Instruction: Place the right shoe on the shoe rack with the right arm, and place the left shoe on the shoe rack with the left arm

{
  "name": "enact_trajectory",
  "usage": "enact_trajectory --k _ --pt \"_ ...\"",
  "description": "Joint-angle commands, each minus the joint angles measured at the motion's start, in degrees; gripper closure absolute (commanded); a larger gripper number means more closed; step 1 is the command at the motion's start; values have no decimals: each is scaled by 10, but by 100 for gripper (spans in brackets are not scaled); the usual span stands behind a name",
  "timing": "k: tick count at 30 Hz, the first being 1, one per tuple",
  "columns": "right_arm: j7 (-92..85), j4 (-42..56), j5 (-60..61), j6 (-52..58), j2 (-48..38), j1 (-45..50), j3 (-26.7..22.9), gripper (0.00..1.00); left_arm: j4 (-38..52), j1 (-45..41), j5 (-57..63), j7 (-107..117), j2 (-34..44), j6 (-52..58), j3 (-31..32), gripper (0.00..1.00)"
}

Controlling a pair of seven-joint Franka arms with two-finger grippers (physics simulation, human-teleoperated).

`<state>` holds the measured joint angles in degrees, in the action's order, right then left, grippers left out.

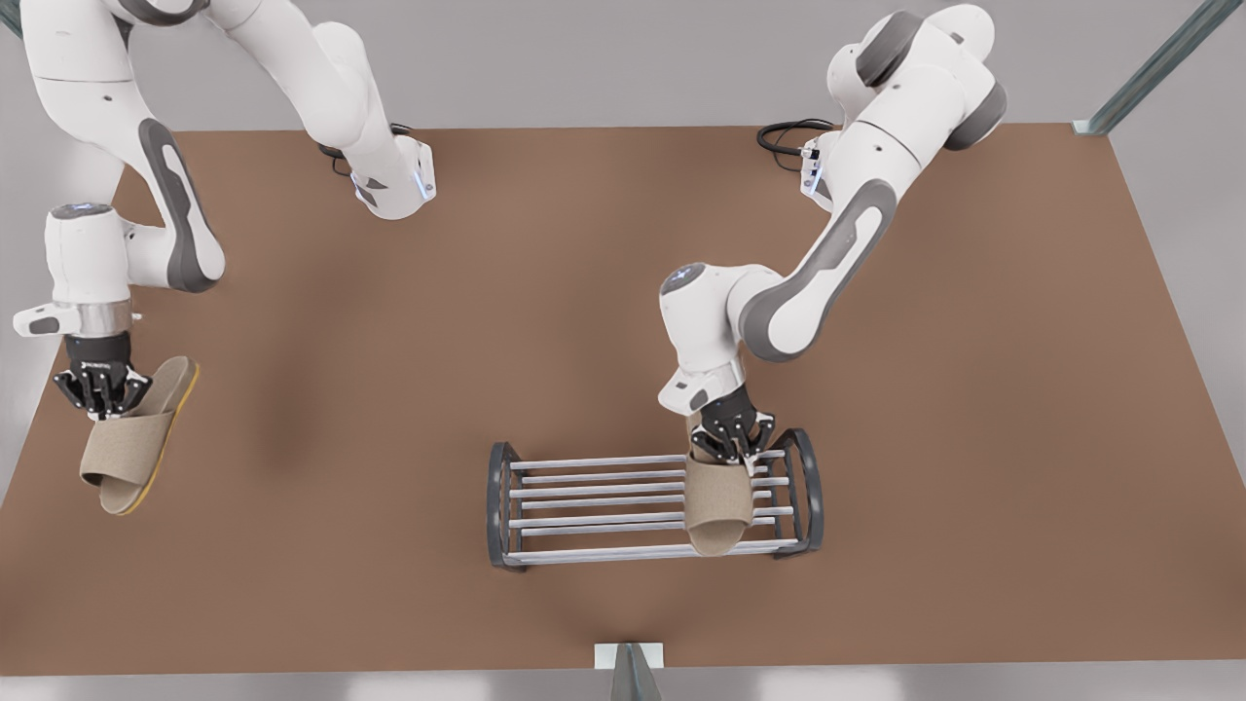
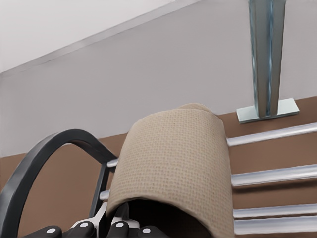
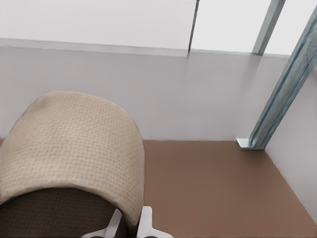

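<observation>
Front view: the left end effector (image 1: 732,440) grips the strap of 1 slipper (image 1: 718,506) lying across the rods of the shoe rack (image 1: 604,506), at the front view's right end, long axis crosswise to the rods. The right end effector (image 1: 100,387) clamps the other slipper (image 1: 131,443) well apart, above the worktop (image 1: 389,389). Left wrist view: the slipper's strap (image 2: 173,163) over the rods (image 2: 272,176). Right wrist view: the carried slipper (image 3: 69,148), no rack near; it must travel toward the free side.

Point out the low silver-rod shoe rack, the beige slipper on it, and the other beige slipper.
low silver-rod shoe rack (image 1: 594,492), front view, bare middle rods.
beige slipper on the rack (image 1: 718,506), front view, woven upper band.
other beige slipper (image 1: 127,450), front view, upper band.
</observation>
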<state>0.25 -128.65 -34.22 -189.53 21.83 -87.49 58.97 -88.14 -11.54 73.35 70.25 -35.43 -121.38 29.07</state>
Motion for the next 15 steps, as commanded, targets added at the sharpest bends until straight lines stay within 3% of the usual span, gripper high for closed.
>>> enact_trajectory --k 1,3,4,6,8,9,10,15 --pt "134 11 3 166 0 -66 80 79 2 -1 19 83 -3 8 -4 79" --pt "164 62 4 308 2 -118 188 79 -1 -1 28 84 -4 8 -6 79" --pt "178 86 4 357 5 -117 214 79 -1 -2 32 95 -9 9 -6 79" --pt "187 138 10 457 12 -103 249 79 -1 -4 38 98 -12 11 -7 79" --pt "258 175 10 501 12 -37 249 79 1 -4 39 96 -10 14 -7 79" --pt "285 195 10 518 12 -1 246 79 2 -3 39 91 -9 15 -7 17" --pt "302 199 10 519 11 20 244 79 2 -5 38 90 -9 18 -7 0" --pt "329 238 9 548 11 108 210 79 2 -6 47 89 -6 27 -8 0"
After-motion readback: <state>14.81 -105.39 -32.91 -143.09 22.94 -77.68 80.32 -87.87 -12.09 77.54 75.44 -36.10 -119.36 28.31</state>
